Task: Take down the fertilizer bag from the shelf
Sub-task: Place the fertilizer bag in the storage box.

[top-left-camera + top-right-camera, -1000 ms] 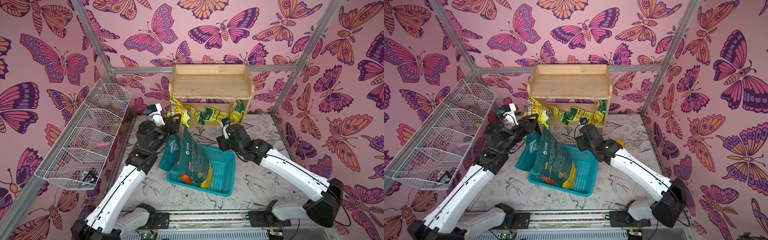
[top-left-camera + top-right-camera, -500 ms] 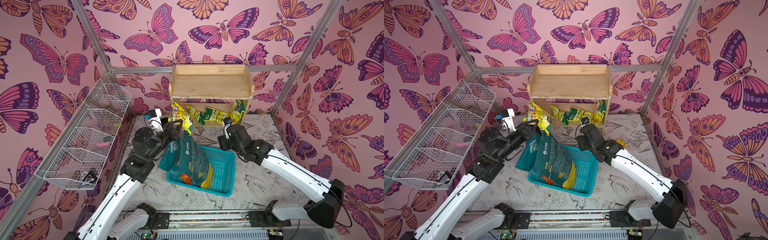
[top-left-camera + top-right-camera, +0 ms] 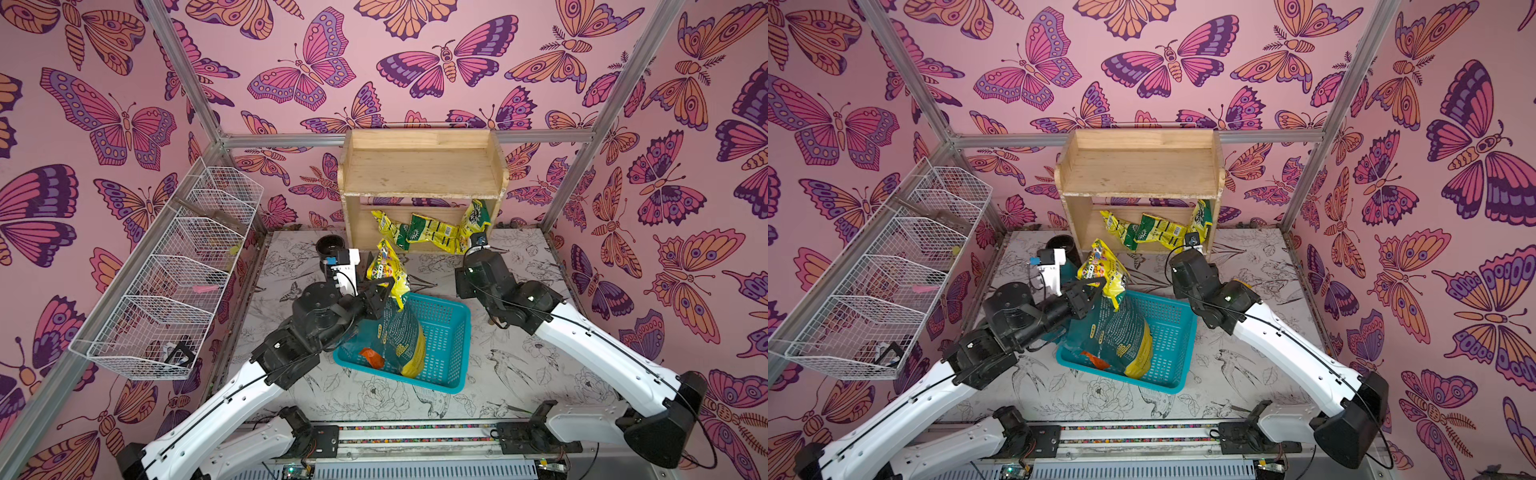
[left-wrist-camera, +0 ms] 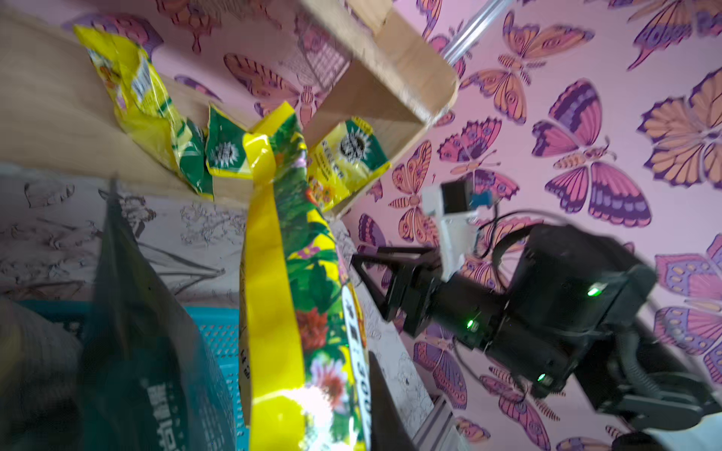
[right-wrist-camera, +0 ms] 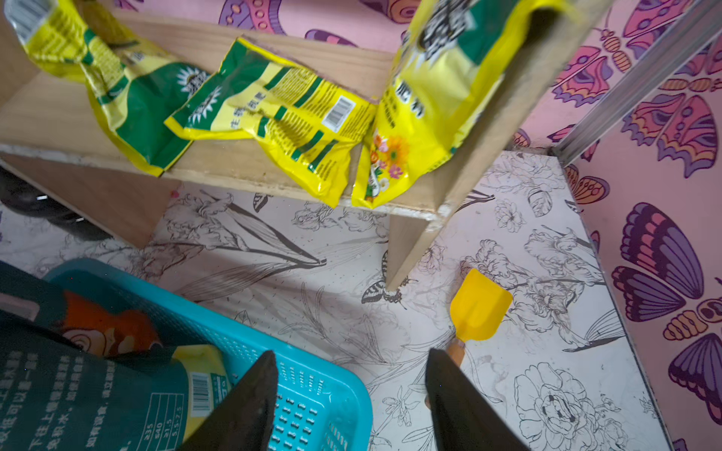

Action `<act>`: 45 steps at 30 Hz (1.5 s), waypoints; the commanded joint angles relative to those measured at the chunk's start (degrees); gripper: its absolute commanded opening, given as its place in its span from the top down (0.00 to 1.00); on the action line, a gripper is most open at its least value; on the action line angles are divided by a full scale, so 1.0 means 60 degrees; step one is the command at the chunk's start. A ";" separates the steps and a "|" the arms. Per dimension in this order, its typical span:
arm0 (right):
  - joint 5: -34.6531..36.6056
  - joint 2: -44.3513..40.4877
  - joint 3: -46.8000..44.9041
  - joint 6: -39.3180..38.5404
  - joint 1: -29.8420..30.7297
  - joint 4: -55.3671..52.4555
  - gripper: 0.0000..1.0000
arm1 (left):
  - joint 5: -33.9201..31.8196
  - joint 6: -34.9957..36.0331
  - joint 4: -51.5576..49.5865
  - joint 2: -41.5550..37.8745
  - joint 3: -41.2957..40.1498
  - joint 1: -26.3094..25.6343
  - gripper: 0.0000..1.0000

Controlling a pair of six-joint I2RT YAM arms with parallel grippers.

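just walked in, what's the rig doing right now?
The left claw is shut on a yellow flower-print fertilizer bag, held clear of the wooden shelf above the teal basket. The basket already holds a dark green bag. The right claw is open and empty, facing the shelf's lower tier, where three yellow-green bags sit.

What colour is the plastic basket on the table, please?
Turquoise blue, with perforated mesh walls. The basket shows best in a top view.
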 commanded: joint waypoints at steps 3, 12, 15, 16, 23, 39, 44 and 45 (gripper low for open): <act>0.0111 -0.0226 0.0048 0.0387 -0.0054 -0.0407 0.37 | -0.0677 0.0313 0.0435 0.0868 -0.0476 -0.1050 1.00; -0.0343 -0.0249 0.0006 0.0507 -0.0057 -0.0470 0.37 | -0.0788 -0.0015 0.0885 0.1544 -0.1539 -0.1098 1.00; -0.0372 -0.0191 0.0051 0.0505 -0.0049 -0.0482 0.37 | -0.0266 -0.0280 0.0899 0.2076 -0.1609 -0.1098 1.00; -0.0400 -0.0184 0.0051 0.0497 -0.0056 -0.0475 0.37 | -0.0174 -0.0354 0.0909 0.2211 -0.1609 -0.1097 1.00; -0.0454 -0.0126 -0.0022 0.0492 -0.0048 -0.0467 0.37 | -0.0321 -0.0225 0.0898 0.2349 -0.1550 -0.1089 1.00; -0.0632 0.0065 0.0063 0.0450 -0.0057 -0.0394 0.37 | -0.1388 0.0588 0.0290 0.1312 -0.1076 -0.1042 0.24; -0.0993 0.0304 0.0276 0.0289 -0.0055 -0.0435 0.37 | -0.1571 0.1032 -0.0055 0.0810 -0.0305 -0.0750 0.21; -0.1112 0.0402 0.0374 0.0240 -0.0056 -0.0436 0.36 | -0.1566 0.1099 -0.0049 0.0707 -0.0149 -0.0643 0.19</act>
